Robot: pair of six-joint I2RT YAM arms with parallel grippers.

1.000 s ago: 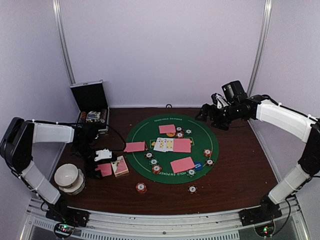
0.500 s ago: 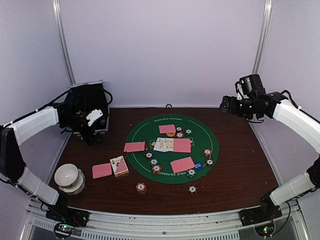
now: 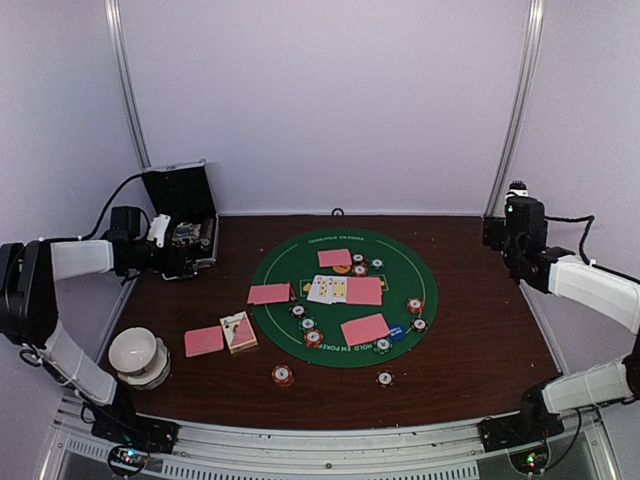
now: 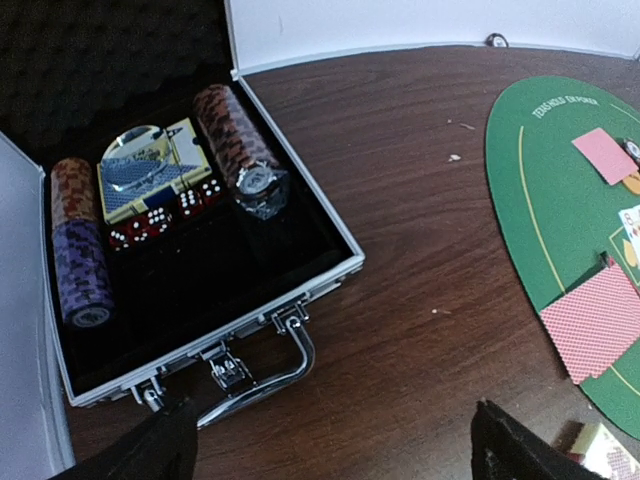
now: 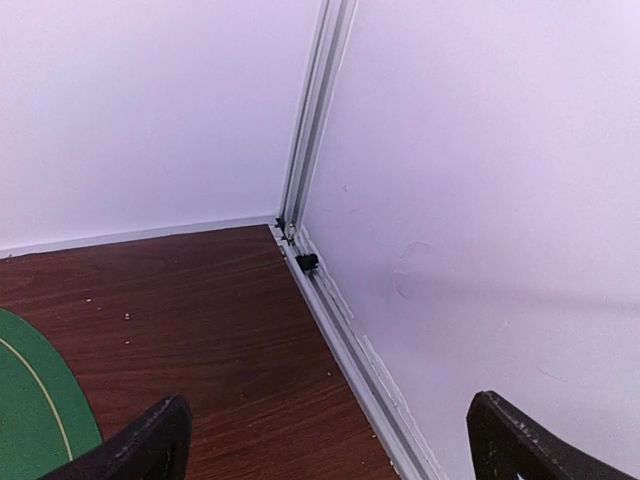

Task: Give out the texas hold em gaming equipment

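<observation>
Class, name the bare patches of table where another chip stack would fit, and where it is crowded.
Bare table lies right of the green mat to the side rail, and between the open case and the mat. Crowded: the mat's middle, under cards and chips, and the near left by the bowl and deck.

My left gripper (image 4: 330,455) hangs with jaws spread wide, holding nothing; my right gripper (image 5: 325,445) is likewise wide and empty.
</observation>
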